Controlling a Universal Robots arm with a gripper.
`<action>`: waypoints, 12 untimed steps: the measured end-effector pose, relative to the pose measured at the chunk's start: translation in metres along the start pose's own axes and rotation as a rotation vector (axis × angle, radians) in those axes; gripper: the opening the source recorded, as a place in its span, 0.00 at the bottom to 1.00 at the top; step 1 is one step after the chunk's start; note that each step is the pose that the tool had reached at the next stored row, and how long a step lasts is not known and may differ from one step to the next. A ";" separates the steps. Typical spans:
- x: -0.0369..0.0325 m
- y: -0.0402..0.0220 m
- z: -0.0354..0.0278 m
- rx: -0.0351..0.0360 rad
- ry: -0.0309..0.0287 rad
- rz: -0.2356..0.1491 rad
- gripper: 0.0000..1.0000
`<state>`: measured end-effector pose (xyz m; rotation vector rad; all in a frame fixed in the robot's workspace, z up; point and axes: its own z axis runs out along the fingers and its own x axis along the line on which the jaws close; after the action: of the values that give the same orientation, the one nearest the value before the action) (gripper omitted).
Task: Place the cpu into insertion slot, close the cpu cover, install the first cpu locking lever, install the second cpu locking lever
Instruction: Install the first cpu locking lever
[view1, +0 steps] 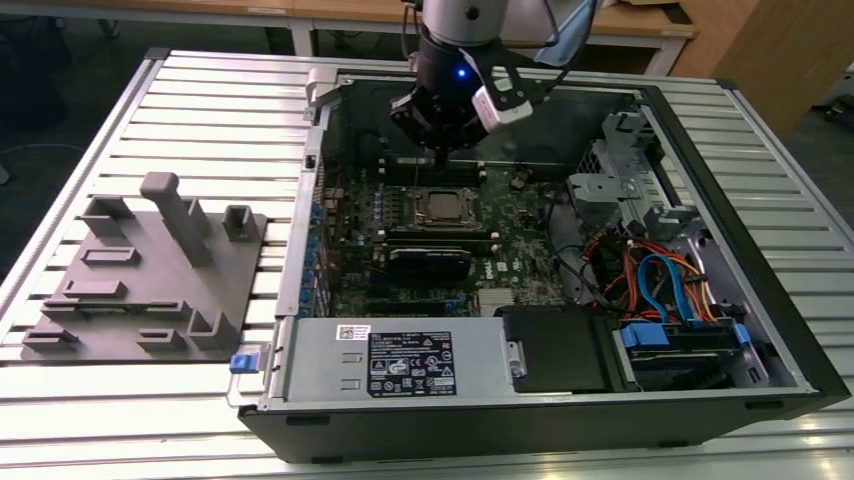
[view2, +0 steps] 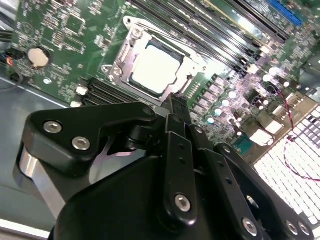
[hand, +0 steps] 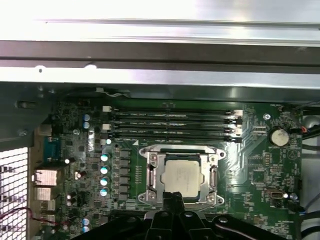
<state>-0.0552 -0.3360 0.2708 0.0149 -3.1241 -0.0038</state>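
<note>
Claw: in the exterior view the claw (view1: 445, 160) hangs over the motherboard (view1: 527, 240). Its fingers are closed together on nothing, tips clear of the board.
Cpu: the cpu (hand: 182, 176) is seated in the insertion slot (hand: 145, 197) with its silvery top facing up. In the exterior view it lies at 6 o'clock of the claw, near it.
Cpu cover: the cpu cover (hand: 156, 176) lies flat around the cpu, which fills its cut-out.
Memory slots: four long memory slots (hand: 172, 125) run side by side just beside the socket. In the exterior view they are at its 12 o'clock.
Black card: a long black card (view1: 427, 262) lies at 6 o'clock of the socket.
Power supply: a grey power supply (view1: 387, 365) sits farther along at 6 o'clock, against the case wall.
Cables: orange, blue and red cables (view1: 654, 275) bunch at 4 o'clock of the socket.
Computer case: the open computer case (view1: 534, 430) lies on its side on the slatted metal desk (view1: 200, 110).
Grey fixture: a grey fixture (view1: 147, 290) rests on the desk at 9 o'clock of the case.
</note>
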 end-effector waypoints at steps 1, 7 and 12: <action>0.0020 0.0000 0.0001 0.0000 -0.0001 0.000 0.10; 0.0081 0.0001 0.0002 0.0000 -0.0016 0.000 0.10; 0.0091 0.0001 0.0002 0.0000 -0.0019 0.000 0.10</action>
<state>-0.0642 -0.3360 0.2707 0.0150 -3.1261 -0.0038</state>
